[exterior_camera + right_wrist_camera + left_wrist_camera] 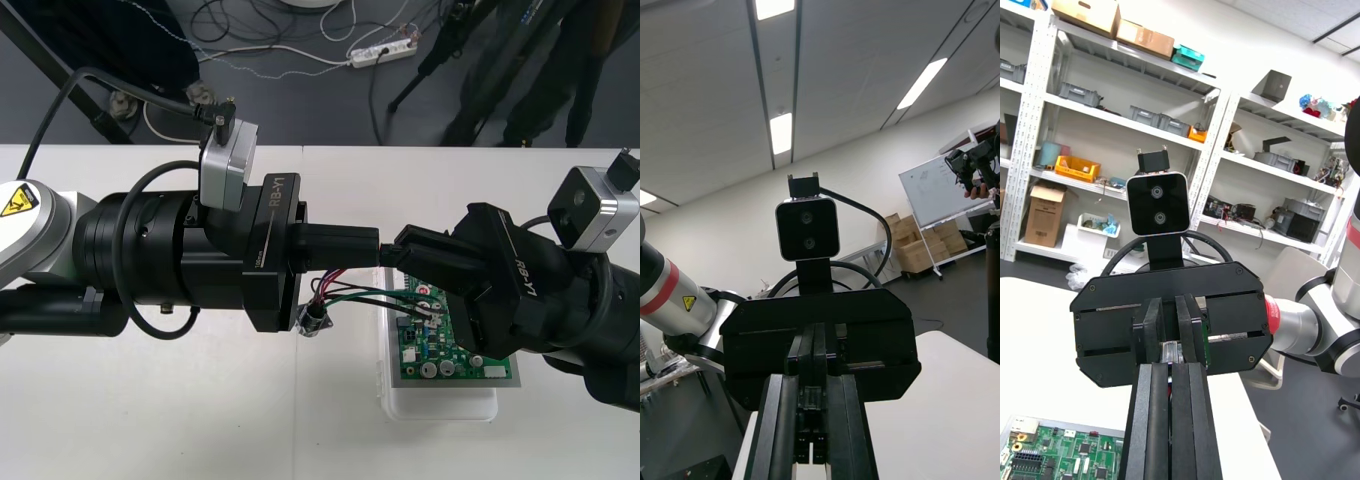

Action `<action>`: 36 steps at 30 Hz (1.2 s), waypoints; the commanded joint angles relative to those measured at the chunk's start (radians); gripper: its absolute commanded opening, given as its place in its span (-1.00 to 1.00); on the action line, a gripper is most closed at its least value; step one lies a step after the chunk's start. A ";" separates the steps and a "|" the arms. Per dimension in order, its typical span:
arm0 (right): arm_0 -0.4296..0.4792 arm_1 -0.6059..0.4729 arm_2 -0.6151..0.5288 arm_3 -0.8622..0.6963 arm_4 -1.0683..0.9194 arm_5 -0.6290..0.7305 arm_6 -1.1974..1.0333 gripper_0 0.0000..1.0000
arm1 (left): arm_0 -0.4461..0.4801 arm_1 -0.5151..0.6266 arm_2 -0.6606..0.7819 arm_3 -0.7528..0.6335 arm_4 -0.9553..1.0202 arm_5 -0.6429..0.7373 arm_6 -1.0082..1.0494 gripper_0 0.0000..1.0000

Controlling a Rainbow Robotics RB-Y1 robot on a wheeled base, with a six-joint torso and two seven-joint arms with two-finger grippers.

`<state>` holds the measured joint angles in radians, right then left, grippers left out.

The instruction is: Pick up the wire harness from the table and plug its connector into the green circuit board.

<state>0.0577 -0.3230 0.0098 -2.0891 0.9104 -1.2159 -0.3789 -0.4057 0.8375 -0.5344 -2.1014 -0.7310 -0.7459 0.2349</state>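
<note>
Over the middle of the table my left gripper [374, 244] and right gripper [396, 256] meet tip to tip, both with fingers close together. The wire harness [365, 293] hangs just below them: red, green and black wires run from the round metal socket [318, 320] under the left gripper across to the green circuit board [455, 358]. Its far end lies over the board's near part, under the right gripper; whether the plug is seated is hidden. The left wrist view has my left gripper [1171, 356] facing the right gripper's black body [1225, 337], with a corner of the board [1060, 454] below.
The board sits on a white base [440, 402] right of centre near the table's front. In the right wrist view the left gripper's body [865, 337] with its camera [807, 229] stands directly ahead. Bare table lies to the front left.
</note>
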 commanded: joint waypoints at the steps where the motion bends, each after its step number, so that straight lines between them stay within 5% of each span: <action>1: -0.024 0.019 -0.002 -0.026 -0.025 -0.025 0.028 -1.00 | -0.041 0.028 -0.001 -0.020 0.012 0.045 -0.028 -1.00; 11: -0.024 0.018 -0.004 -0.026 -0.025 -0.027 0.023 -1.00 | -0.041 0.028 -0.001 -0.020 0.012 0.045 -0.051 -1.00; 13: -0.022 0.018 -0.005 -0.023 -0.025 -0.027 0.026 -0.83 | -0.041 0.028 -0.001 -0.020 0.012 0.045 -0.055 -1.00; 15: -0.024 0.018 -0.007 -0.023 -0.025 -0.027 0.025 -0.05 | -0.041 0.026 -0.001 -0.020 0.013 0.045 -0.060 -1.00; 18: -0.022 0.016 -0.008 -0.015 -0.025 -0.027 0.023 0.76 | -0.041 0.028 -0.001 -0.020 0.013 0.045 -0.065 -1.00; 20: -0.024 0.013 -0.011 -0.012 -0.025 -0.028 0.023 1.00 | -0.041 0.028 -0.001 -0.020 0.013 0.045 -0.066 -1.00; 36: -0.021 -0.064 -0.062 0.034 -0.015 -0.056 0.037 1.00 | -0.015 0.026 0.001 0.000 0.013 0.043 -0.175 -1.00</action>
<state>0.0573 -0.3360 -0.0018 -2.0525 0.9012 -1.2531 -0.3789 -0.4056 0.8376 -0.5344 -2.0987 -0.7306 -0.7399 0.1946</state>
